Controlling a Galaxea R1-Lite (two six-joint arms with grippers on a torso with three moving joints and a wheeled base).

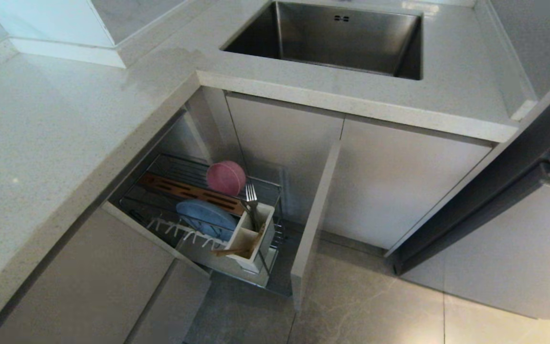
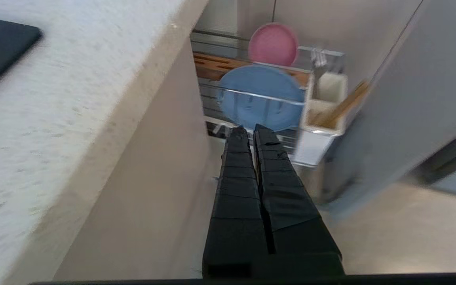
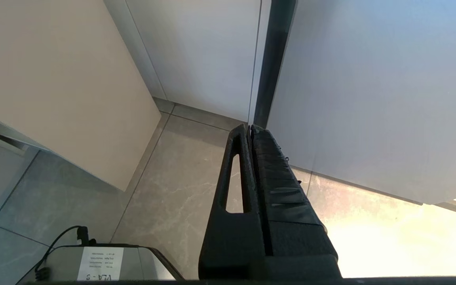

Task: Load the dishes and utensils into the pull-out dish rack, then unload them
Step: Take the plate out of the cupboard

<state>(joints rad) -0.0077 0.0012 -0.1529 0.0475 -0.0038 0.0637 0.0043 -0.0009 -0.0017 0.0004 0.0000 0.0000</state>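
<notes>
The rack (image 1: 160, 224), a chrome wire basket with a brown slotted strip and white prongs, stands pulled out, ahead of the shut left jaws. The blue plate (image 2: 260, 97) stands on edge among the prongs, just beyond the jaw tips and facing them. The pink bowl (image 2: 273, 44) stands on edge farther off, behind the plate. The white box (image 2: 325, 105) sits beside the plate, off the jaws' line. The chopsticks (image 1: 241, 246) lean in its nearer compartment; the fork (image 1: 251, 198) stands tines up in the farther one.
</notes>
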